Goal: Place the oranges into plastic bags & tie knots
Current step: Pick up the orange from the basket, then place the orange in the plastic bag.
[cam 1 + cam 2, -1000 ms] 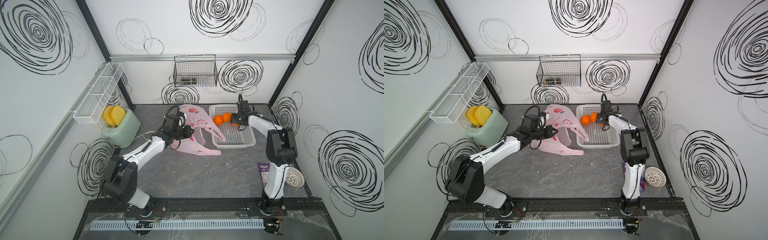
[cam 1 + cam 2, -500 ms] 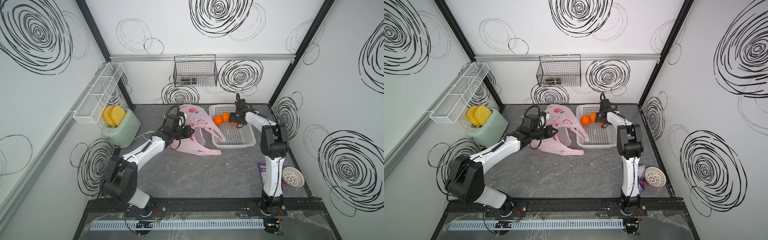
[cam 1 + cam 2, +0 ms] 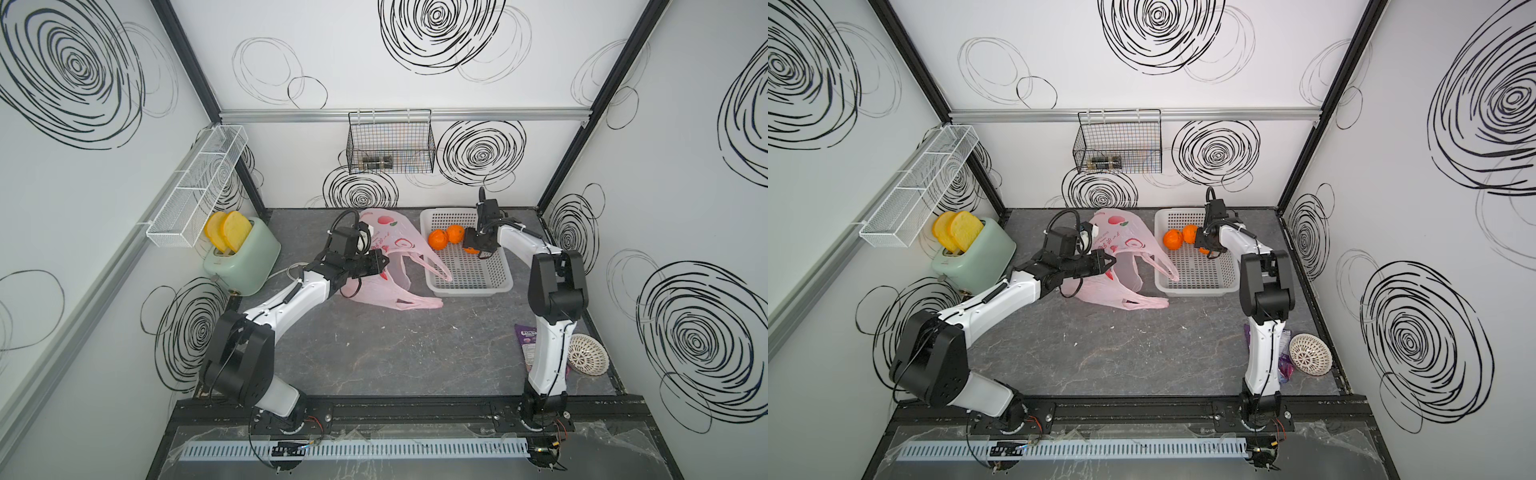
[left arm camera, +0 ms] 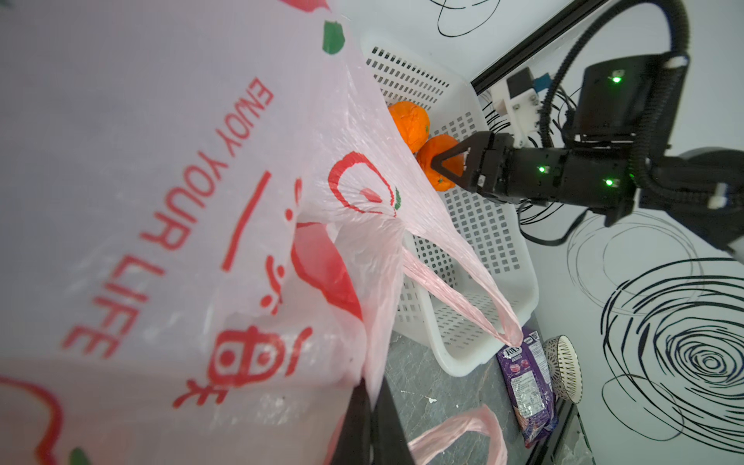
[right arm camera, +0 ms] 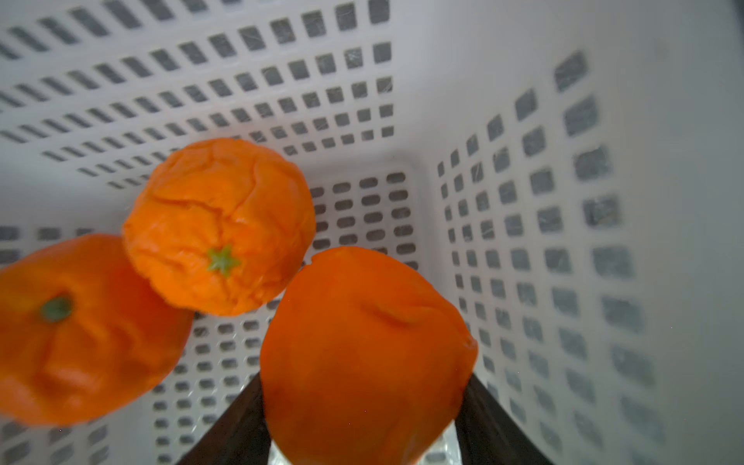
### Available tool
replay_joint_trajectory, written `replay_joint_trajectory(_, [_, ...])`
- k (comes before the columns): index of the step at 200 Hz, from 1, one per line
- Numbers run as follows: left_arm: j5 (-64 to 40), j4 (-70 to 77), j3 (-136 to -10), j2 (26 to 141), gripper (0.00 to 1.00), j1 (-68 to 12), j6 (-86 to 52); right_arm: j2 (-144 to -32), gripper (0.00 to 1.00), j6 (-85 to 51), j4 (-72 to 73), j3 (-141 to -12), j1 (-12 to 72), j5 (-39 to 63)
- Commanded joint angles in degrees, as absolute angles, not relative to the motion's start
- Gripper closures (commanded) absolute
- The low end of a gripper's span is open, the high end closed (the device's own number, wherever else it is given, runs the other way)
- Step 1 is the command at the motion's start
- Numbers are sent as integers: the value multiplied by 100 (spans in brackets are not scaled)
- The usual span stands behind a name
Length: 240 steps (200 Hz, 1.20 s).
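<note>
Far left: one mint-green toaster (image 3: 241,262) with two toast slices (image 3: 228,228) in its slots, below one white wire rack (image 3: 195,187) on the side wall. On the back wall, one black wire basket (image 3: 390,145).

Next, left hand (image 3: 385,261): clamped shut on the film of the one pink bag (image 3: 397,239), part of it lifted off the tabletop (image 3: 374,353). Two loop handles, both loose: one (image 3: 411,303) flat on the tabletop, one (image 3: 436,270) draped over the left wall of the one white basket (image 3: 469,286).

Inside that basket, at its far end, three oranges: two (image 3: 438,240) (image 3: 455,233) touching each other, a third (image 5: 362,354) between the fingers of the right hand (image 3: 473,247). Fingers on both sides of it; cannot tell whether pressing yet. Mostly hidden under that hand in both top views.

Near right: one purple packet (image 3: 524,345) behind the right arm, just beside one small white perforated bowl (image 3: 588,355).
</note>
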State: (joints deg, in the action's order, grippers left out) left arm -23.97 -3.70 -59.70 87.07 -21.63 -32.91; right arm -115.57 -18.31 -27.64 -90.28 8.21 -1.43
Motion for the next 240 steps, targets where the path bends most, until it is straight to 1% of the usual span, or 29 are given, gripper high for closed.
replay_joint_trajectory(1, [-2422, -368, -6169, 8640, 100, -2112, -3148, -10371, 49, -2046, -2367, -8406, 931, 655])
replay_joint_trajectory(44, [-2513, -391, -6135, 8574, 100, -2057, -3098, -8821, 48, -2265, -1510, -6861, 1406, 1887])
replay_joint_trajectory(55, [-2553, -417, -6135, 8553, 100, -2054, -3060, -8571, 48, -2334, -1262, -6629, 1654, 2145])
replay_joint_trajectory(79, [-2593, -439, -6144, 8517, 100, -2049, -3039, -8345, 48, -2603, -783, -6379, 2279, 2343])
replay_joint_trajectory(100, [-2628, -433, -6144, 8488, 100, -2058, -3044, -8587, 48, -2885, -450, -6395, 2809, 2488])
replay_joint_trajectory(125, [-2707, -316, -6219, 8516, 100, -2035, -3121, -9216, 48, -3085, -301, -6693, 3296, 2533])
replay_joint_trajectory(143, [-2733, -312, -6301, 8526, 100, -1993, -3114, -9727, 49, -3196, -127, -6973, 3534, 2630])
replay_joint_trajectory(183, [-2783, -215, -6156, 8501, 100, -1724, -3190, -10737, 47, -3293, -251, -7574, 3886, 2584])
replay_joint_trajectory(213, [-2847, -131, -6032, 8490, 100, -1690, -3178, -11358, 41, -3240, -425, -8013, 4118, 2810])
replay_joint_trajectory(240, [-2865, -70, -5938, 8500, 100, -1687, -3207, -11514, 31, -3243, -560, -8095, 4175, 2852])
